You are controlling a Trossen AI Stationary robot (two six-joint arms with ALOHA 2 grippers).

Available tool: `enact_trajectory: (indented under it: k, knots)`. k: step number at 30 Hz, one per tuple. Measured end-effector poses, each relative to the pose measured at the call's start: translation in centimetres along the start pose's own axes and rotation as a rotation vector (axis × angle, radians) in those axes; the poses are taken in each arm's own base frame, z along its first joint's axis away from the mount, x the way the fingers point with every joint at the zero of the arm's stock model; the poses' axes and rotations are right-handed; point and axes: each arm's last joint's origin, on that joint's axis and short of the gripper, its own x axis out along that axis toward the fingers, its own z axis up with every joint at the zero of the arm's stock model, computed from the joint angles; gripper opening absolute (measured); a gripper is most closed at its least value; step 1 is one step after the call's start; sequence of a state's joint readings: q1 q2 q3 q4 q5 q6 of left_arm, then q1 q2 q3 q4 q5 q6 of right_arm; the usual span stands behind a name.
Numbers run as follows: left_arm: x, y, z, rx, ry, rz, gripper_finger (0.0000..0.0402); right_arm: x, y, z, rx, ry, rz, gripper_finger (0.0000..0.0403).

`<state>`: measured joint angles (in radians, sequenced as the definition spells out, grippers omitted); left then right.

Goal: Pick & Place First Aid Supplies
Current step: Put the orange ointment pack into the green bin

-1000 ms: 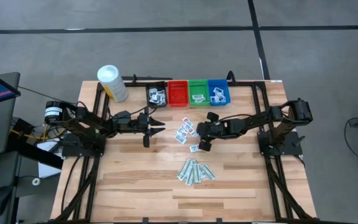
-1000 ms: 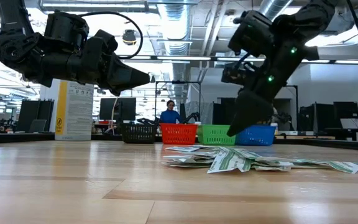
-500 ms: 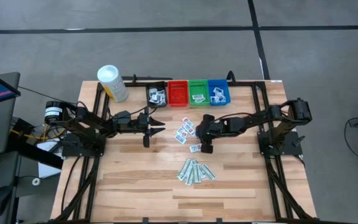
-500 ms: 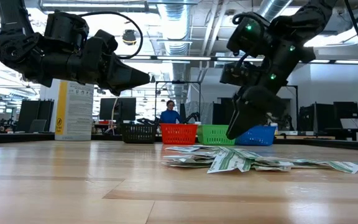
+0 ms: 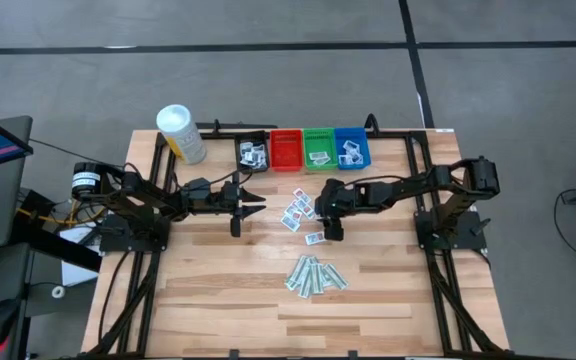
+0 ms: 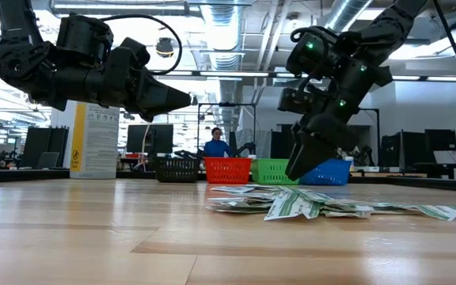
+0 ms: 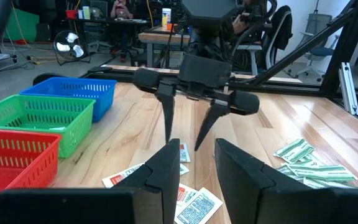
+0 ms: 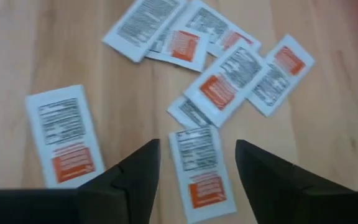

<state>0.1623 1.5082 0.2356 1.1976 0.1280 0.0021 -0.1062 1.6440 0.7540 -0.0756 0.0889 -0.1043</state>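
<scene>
Bins (image 5: 304, 149): I count four in a row, one black, one red, one green, one blue.
White canister (image 5: 181, 133): one, upper left of the high view.
White packets with orange print (image 8: 197, 93): about seven under my right wrist.
Green strips (image 5: 314, 275): one pile, exact number unclear.

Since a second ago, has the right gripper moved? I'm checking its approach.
Barely. In the high view the right gripper has stayed over the white packets; its fingers have spread.

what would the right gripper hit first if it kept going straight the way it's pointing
Probably the white packet with orange print lying flat on the table. The right gripper, fingers open, points down with that packet framed between them; nothing else shows in between.
</scene>
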Motion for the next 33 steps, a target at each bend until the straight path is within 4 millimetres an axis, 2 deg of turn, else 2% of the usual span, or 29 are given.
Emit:
enact_trajectory:
  k: [4,13,18,28,33]
  knots:
    - [0.0,0.0,0.0,0.000,0.000,0.000,0.0102,0.2,-0.2,-0.1,0.005,0.002,0.015,0.0194]
    - [0.0,0.0,0.0,0.000,0.000,0.000,0.0102,3.2,0.1,-1.5,0.017,0.093,0.019,0.0191]
    - [0.0,0.0,0.0,0.000,0.000,0.000,0.0102,3.2,0.1,-1.6,0.052,0.101,0.018,0.0180]
    - [0.0,0.0,0.0,0.000,0.000,0.000,0.0102,2.5,0.0,-1.3,0.055,0.089,0.018,0.0114]
    - [0.0,0.0,0.0,0.000,0.000,0.000,0.0102,1.5,-0.1,-0.9,0.057,0.061,0.016,0.0098]
